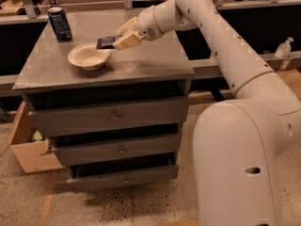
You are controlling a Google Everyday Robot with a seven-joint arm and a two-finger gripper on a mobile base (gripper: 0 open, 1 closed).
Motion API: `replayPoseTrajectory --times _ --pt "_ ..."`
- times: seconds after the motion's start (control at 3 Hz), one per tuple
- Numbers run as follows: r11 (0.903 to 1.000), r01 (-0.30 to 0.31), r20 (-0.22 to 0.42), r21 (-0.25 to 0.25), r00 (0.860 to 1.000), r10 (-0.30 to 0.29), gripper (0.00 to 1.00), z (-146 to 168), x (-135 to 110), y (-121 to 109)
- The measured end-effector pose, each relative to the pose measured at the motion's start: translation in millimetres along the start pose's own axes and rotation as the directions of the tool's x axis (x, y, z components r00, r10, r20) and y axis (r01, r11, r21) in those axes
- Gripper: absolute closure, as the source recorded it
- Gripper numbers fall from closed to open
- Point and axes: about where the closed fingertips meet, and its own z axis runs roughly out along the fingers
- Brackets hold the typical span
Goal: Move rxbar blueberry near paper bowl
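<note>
The rxbar blueberry [105, 42], a small flat dark bar, sticks out to the left from my gripper [117, 43], which is opening around its right end. The bar hangs just above the grey cabinet top [141, 62], right by the far right rim of the paper bowl [89, 56]. The cream bowl sits upright near the middle left of the top and looks empty. My white arm reaches in from the right.
A blue drink can [60, 23] stands upright at the far left corner of the top. The cabinet has three drawers [113, 118] below. A cardboard box [28, 149] lies on the floor at the left. A rail runs behind the cabinet.
</note>
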Motion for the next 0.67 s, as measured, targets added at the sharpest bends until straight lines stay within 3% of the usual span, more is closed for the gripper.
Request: replayPoseTrajectory --times 0.67 --pt "0.9994 -0.034 -0.020 -0.004 0.999 0.034 0.31 4.1 16.4 5.2"
